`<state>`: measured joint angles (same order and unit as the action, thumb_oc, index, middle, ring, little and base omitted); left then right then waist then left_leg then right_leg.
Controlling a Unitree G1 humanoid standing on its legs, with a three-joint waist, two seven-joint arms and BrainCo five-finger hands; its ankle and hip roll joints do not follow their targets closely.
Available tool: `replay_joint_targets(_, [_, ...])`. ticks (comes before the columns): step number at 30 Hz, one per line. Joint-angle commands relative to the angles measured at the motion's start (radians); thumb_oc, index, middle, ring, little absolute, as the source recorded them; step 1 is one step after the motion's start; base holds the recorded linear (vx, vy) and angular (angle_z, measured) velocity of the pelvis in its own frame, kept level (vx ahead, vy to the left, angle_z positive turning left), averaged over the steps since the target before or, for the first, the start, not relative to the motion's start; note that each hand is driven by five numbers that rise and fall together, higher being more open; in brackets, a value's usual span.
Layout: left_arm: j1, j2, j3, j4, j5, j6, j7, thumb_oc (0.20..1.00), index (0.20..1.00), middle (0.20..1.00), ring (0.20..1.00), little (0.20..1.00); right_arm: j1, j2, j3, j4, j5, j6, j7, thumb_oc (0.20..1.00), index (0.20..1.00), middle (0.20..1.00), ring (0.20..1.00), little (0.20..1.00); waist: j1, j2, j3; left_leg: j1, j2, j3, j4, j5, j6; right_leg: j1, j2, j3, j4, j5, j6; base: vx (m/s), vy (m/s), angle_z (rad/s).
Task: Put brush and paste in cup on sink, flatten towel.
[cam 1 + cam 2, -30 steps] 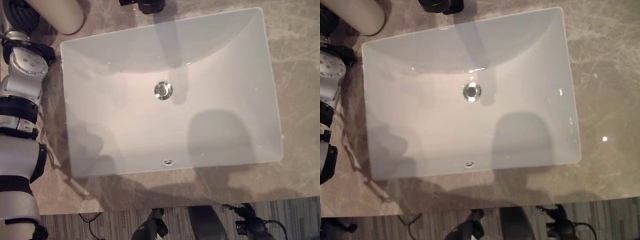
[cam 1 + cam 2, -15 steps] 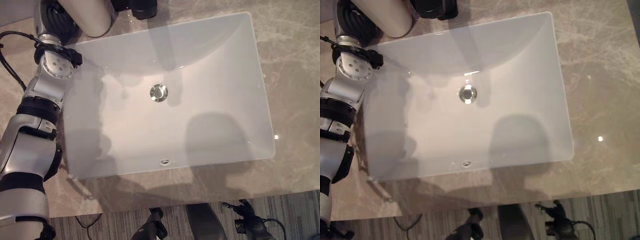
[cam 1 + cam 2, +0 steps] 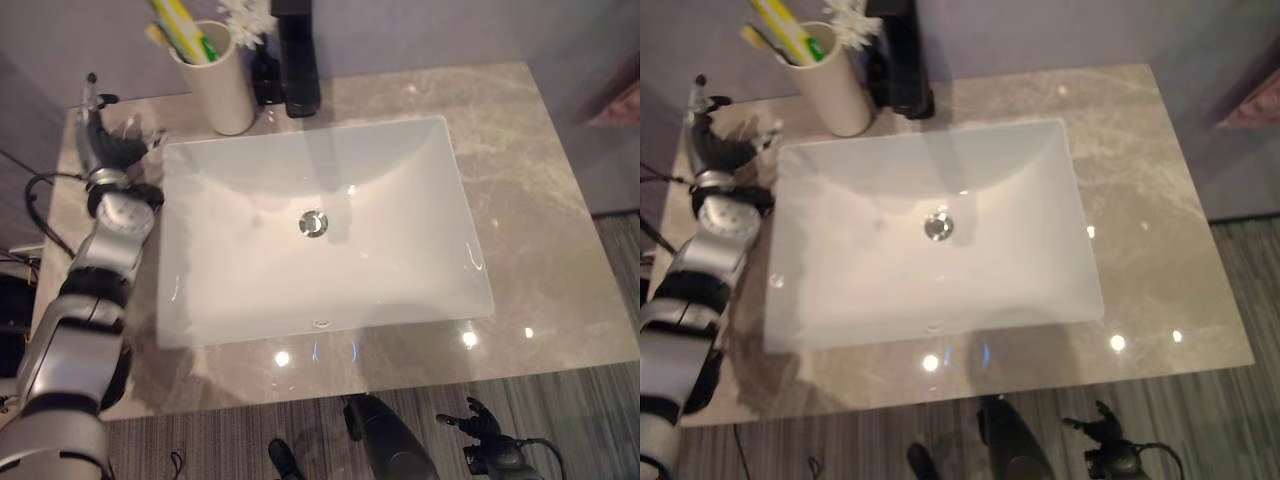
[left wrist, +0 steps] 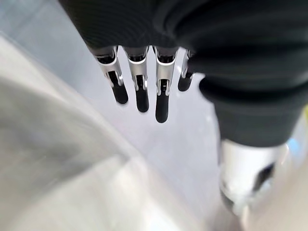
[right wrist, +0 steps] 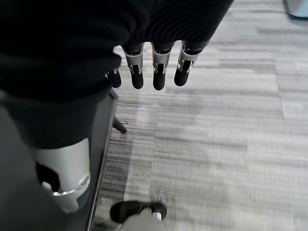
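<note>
A cream cup (image 3: 222, 90) stands upright on the counter at the sink's back left corner. A yellow toothbrush (image 3: 175, 22) and a yellow-green paste tube (image 3: 205, 46) stick out of it. My left hand (image 3: 104, 146) rests over the counter left of the cup, a small gap away. Its fingers (image 4: 138, 72) are straight and hold nothing. My right hand (image 3: 482, 438) hangs below the counter's front edge, over the floor, with its fingers (image 5: 159, 72) straight and empty.
The white rectangular sink (image 3: 380, 250) with a metal drain (image 3: 314, 223) takes up the middle of the grey marble counter (image 3: 530, 200). A black faucet (image 3: 298, 60) and a white flower (image 3: 245, 15) stand behind it, next to the cup. Striped carpet (image 3: 590, 420) lies below.
The camera has pulled back, so the whole counter, cup and faucet now show. My left hand, close against the cup before, now stands apart to its left.
</note>
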<state>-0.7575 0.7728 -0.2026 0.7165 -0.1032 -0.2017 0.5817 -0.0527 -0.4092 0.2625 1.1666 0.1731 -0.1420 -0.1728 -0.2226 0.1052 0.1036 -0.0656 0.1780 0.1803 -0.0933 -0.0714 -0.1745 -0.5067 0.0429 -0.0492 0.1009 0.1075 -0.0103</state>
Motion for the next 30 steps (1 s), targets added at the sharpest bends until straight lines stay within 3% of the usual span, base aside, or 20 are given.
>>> replay_joint_targets(1, [0.069,0.044,0.184,-0.054,-0.010,-0.060,0.063,1.000,1.000,1.000,1.000,1.000,0.010,-0.021,-0.032,0.021,-0.055,0.016,0.010,1.000,1.000,1.000,1.000,1.000,0.008,0.020,0.013,0.190,-0.082,-0.121,0.049,0.118,0.034,0.040,-0.015,0.019,-0.029,0.018,0.100,-0.11,0.175,0.03])
replay_joint_targets(3, [0.278,0.041,0.308,-0.119,0.023,-0.060,0.044,1.000,1.000,1.000,1.000,1.000,0.041,-0.024,-0.071,0.027,-0.080,0.022,0.023,1.000,1.000,1.000,1.000,1.000,0.019,0.014,-0.012,0.228,-0.095,-0.098,0.037,0.063,0.050,0.071,-0.049,0.017,-0.044,0.040,0.117,-0.14,0.205,0.00])
replay_joint_targets(4, [0.288,0.040,0.316,-0.124,0.023,-0.060,0.043,1.000,1.000,1.000,1.000,1.000,0.042,-0.026,-0.067,0.026,-0.080,0.022,0.023,1.000,1.000,1.000,1.000,1.000,0.016,0.016,-0.012,0.229,-0.095,-0.097,0.038,0.062,0.051,0.074,-0.048,0.018,-0.046,0.041,0.118,-0.15,0.177,0.20])
replay_joint_targets(5, [0.398,0.035,0.384,-0.131,0.027,-0.060,0.027,1.000,1.000,1.000,1.000,1.000,0.054,-0.022,-0.085,0.026,-0.094,0.028,0.031,1.000,1.000,1.000,1.000,1.000,0.030,0.004,-0.025,0.240,-0.119,-0.088,0.038,0.011,0.069,0.087,-0.068,0.022,-0.059,0.068,0.131,-0.19,0.180,0.27])
replay_joint_targets(9, [0.559,-0.019,0.463,-0.189,0.054,-0.033,-0.013,1.000,1.000,1.000,1.000,1.000,0.074,-0.011,-0.104,0.028,-0.118,0.038,0.044,1.000,1.000,1.000,1.000,1.000,0.044,-0.020,-0.023,0.240,-0.162,-0.088,0.058,-0.053,0.102,0.109,-0.108,0.043,-0.092,0.121,0.163,-0.18,0.153,0.11])
replay_joint_targets(12, [0.673,-0.074,0.461,-0.063,0.077,-0.004,-0.093,1.000,1.000,1.000,1.000,1.000,0.100,0.005,-0.135,0.046,-0.152,0.046,0.056,1.000,1.000,1.000,1.000,1.000,0.050,-0.062,0.001,0.229,-0.219,-0.095,0.090,-0.117,0.141,0.136,-0.163,0.066,-0.129,0.189,0.204,-0.24,0.202,0.00])
replay_joint_targets(15, [0.711,-0.116,0.438,0.046,0.081,0.013,-0.134,1.000,1.000,1.000,1.000,1.000,0.116,0.014,-0.142,0.049,-0.174,0.054,0.061,1.000,1.000,1.000,1.000,1.000,0.048,-0.082,0.013,0.226,-0.242,-0.091,0.093,-0.124,0.155,0.149,-0.188,0.058,-0.148,0.222,0.219,-0.23,0.189,0.04])
replay_joint_targets(16, [0.764,-0.181,0.413,0.106,0.095,0.044,-0.193,1.000,1.000,1.000,1.000,1.000,0.127,0.021,-0.155,0.053,-0.190,0.062,0.065,1.000,1.000,1.000,1.000,1.000,0.050,-0.094,0.026,0.227,-0.260,-0.079,0.089,-0.124,0.167,0.155,-0.202,0.039,-0.165,0.236,0.228,-0.16,0.148,0.01])
replay_joint_targets(18, [0.779,-0.196,0.414,0.127,0.095,0.047,-0.210,1.000,1.000,1.000,1.000,1.000,0.130,0.021,-0.162,0.055,-0.198,0.068,0.068,1.000,1.000,1.000,1.000,1.000,0.052,-0.098,0.032,0.229,-0.266,-0.071,0.088,-0.124,0.172,0.155,-0.206,0.033,-0.166,0.239,0.233,-0.17,0.147,-0.28])
replay_joint_targets(19, [0.737,-0.245,0.337,0.394,0.103,0.106,-0.314,1.000,1.000,1.000,1.000,1.000,0.106,0.015,-0.156,0.066,-0.219,0.085,0.070,1.000,1.000,1.000,1.000,1.000,0.046,-0.092,0.059,0.219,-0.270,-0.037,0.090,-0.106,0.181,0.153,-0.215,-0.010,-0.141,0.231,0.235,-0.22,0.162,-0.52])
replay_joint_targets(20, [0.721,-0.253,0.313,0.434,0.120,0.119,-0.344,1.000,1.000,1.000,1.000,1.000,0.100,0.003,-0.155,0.071,-0.225,0.089,0.079,1.000,1.000,1.000,1.000,1.000,0.045,-0.085,0.067,0.212,-0.268,-0.023,0.086,-0.096,0.183,0.153,-0.212,-0.029,-0.102,0.193,0.225,-0.23,0.160,-0.57])
replay_joint_targets(21, [0.720,-0.252,0.313,0.435,0.120,0.119,-0.344,1.000,1.000,1.000,1.000,1.000,0.099,0.003,-0.155,0.071,-0.225,0.089,0.079,1.000,1.000,1.000,1.000,1.000,0.044,-0.088,0.066,0.210,-0.271,-0.023,0.085,-0.093,0.183,0.150,-0.215,-0.027,-0.101,0.194,0.225,-0.17,0.110,-0.47])
replay_joint_targets(22, [0.713,-0.278,0.289,0.499,0.112,0.140,-0.409,1.000,1.000,1.000,1.000,1.000,0.092,-0.008,-0.152,0.080,-0.231,0.098,0.089,1.000,1.000,1.000,1.000,1.000,0.046,-0.077,0.072,0.204,-0.269,-0.006,0.077,-0.075,0.185,0.160,-0.211,-0.049,-0.049,0.152,0.215,-0.20,0.113,-0.53])
replay_joint_targets(24, [0.727,-0.350,0.230,0.471,0.075,0.129,-0.484,1.000,1.000,1.000,1.000,1.000,0.092,-0.028,-0.153,0.109,-0.237,0.106,0.111,1.000,1.000,1.000,1.000,1.000,0.053,-0.049,0.071,0.184,-0.260,0.018,0.053,-0.036,0.190,0.185,-0.201,-0.070,0.058,0.077,0.192,-0.21,0.121,-0.56])
replay_joint_targets(25, [0.727,-0.349,0.230,0.471,0.075,0.129,-0.484,1.000,1.000,1.000,1.000,1.000,0.092,-0.028,-0.153,0.109,-0.237,0.106,0.111,1.000,1.000,1.000,1.000,1.000,0.053,-0.051,0.069,0.181,-0.261,0.018,0.054,-0.035,0.191,0.182,-0.203,-0.069,0.058,0.078,0.192,-0.20,0.071,-0.62])
replay_joint_targets(26, [0.747,-0.427,0.103,0.373,0.091,0.106,-0.516,1.000,1.000,1.000,1.000,1.000,0.089,-0.027,-0.161,0.151,-0.231,0.101,0.109,1.000,1.000,1.000,1.000,1.000,0.060,-0.027,0.049,0.167,-0.239,0.041,0.012,0.005,0.187,0.248,-0.167,-0.030,0.095,0.008,0.180,-0.20,0.018,-0.66])
replay_joint_targets(30, [0.764,-0.468,0.000,0.296,0.079,0.097,-0.563,1.000,1.000,1.000,1.000,1.000,0.070,-0.020,-0.160,0.169,-0.226,0.101,0.102,1.000,1.000,1.000,1.000,1.000,0.095,-0.022,0.032,0.126,-0.217,0.087,0.006,0.034,0.187,0.303,-0.199,-0.094,0.065,-0.009,0.181,-0.14,-0.038,-0.50])
